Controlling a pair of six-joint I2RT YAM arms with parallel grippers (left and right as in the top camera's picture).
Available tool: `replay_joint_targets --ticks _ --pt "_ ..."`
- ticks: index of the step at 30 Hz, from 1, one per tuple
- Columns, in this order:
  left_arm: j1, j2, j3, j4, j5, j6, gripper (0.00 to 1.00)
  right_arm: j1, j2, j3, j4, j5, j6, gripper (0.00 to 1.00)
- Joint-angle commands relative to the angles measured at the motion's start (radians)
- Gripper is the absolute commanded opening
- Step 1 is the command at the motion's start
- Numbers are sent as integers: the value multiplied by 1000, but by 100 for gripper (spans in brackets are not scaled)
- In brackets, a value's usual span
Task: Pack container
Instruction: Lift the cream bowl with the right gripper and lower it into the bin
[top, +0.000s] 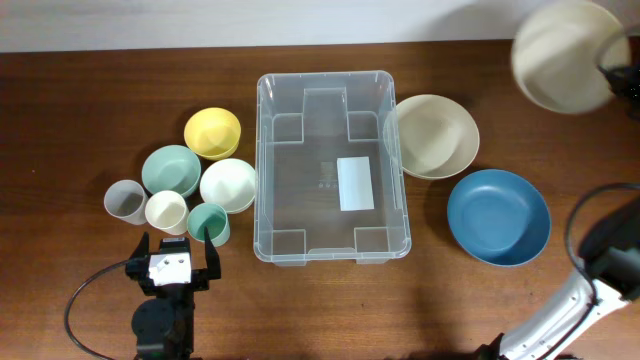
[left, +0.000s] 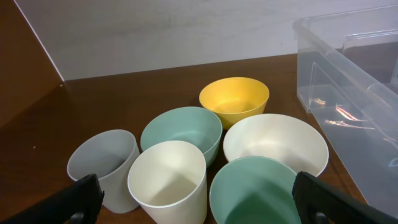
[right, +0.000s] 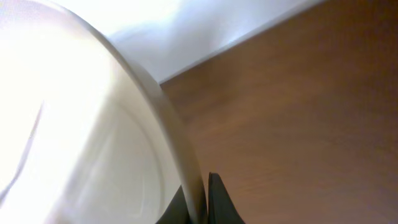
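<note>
Overhead: right gripper (top: 608, 72) aloft with cream bowl (top: 560, 55).

6 bowls (top: 498, 216), 3 cups (top: 166, 212), 1 container (top: 300, 190)

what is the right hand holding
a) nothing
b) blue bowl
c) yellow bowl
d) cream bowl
d: the right hand is pinched shut on the rim of a cream bowl held up at the far right, while the blue bowl and yellow bowl sit free of it.
</note>
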Motion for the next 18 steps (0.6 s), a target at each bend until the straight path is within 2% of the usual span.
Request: replay_joint_targets --ticks 1,10,18 --pt "-1 -4 -8 2 11 13 99 175 -44 112 -72 16 -64 4" --pt "-1 -4 -7 2 11 13 99 582 -45 185 -267 234 -195 4" --pt "-1 -4 -8 2 11 13 99 864 -42 183 -364 562 -204 4"
